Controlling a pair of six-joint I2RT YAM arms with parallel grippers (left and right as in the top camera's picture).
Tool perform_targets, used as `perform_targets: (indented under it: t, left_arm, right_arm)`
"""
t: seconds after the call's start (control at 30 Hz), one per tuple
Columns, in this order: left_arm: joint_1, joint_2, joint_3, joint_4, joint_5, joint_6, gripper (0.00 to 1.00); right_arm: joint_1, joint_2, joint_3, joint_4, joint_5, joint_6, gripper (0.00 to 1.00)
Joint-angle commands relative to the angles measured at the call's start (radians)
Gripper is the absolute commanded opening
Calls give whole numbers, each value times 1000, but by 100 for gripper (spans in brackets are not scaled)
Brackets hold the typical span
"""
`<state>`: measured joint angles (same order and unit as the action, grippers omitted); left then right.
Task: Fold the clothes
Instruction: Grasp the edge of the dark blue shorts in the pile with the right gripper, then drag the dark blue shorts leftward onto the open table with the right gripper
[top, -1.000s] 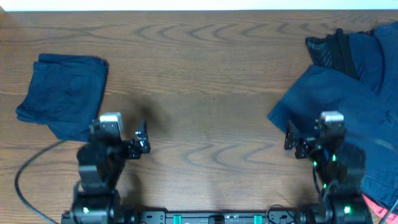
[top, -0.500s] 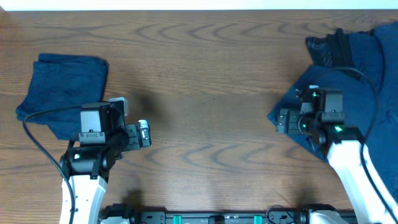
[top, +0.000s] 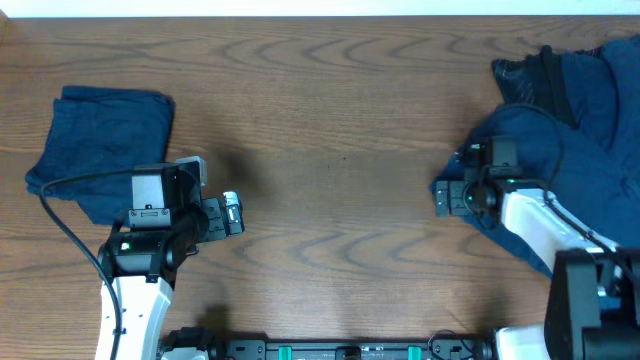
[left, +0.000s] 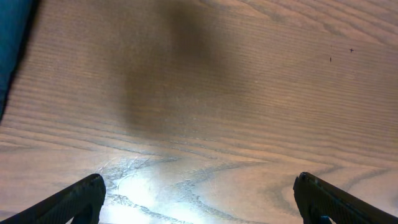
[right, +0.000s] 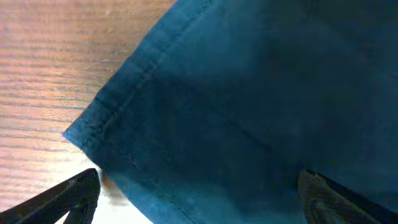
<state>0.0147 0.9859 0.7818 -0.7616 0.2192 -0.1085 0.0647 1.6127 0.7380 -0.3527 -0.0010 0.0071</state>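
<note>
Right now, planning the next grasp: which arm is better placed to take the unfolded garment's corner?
Right: the right fingers hang open over the corner of the unfolded blue garment; the left fingers face bare table beside the already folded cloth.

Right arm (top: 530, 215) no longer tucked at base as a second ago: swung out and forward. Right gripper (top: 443, 197) carried up-table and a touch left, now at near corner of unfolded blue garment (top: 585, 140). Over last half second it crept slightly further left, and the arm's dark elbow block has come into sight at lower right. Left arm (top: 150, 240) also unfolded from tucked pose and turned; left gripper (top: 232, 213) nudged only slightly up-table, barely shifting since half a second ago.
</note>
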Motion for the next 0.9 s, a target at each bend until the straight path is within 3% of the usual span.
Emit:
perform_targets:
  t: [0.0,0.13,0.2,0.27,0.33,0.4,0.53,0.7,0.87]
  left_arm:
    - [-4,0,19,-5,9,-10,98]
    - [-4,0,19,-5,9,-10,98]
    - [-4,0,19,-5,9,-10,98]
    - [-4,0,19,-5,9,-10,98]
    - [-4,0,19,-5,9,-10,98]
    - [-4,0,19,-5,9,-10,98]
    - [-4,0,19,-5,9,-10,98]
    - [-4,0,19,-5,9,-10,98]
    - [-4,0,19,-5,9,-10,98]
  right_arm:
    - [55,39,15,25,94,5,99]
    - [100,72,15,61,208,61,98]
    - [107,81,15,69,207,84,86]
    - [108,84,14,69,207,116,46]
    - [108,84,14,69,207,137,17]
    - [107,84,14,69,207,154,1]
    - [107,73,17,53,206,161,1]
    - [112,-40,80,-87,180,160,1]
    - [199,-217,247,-238,5,103,1]
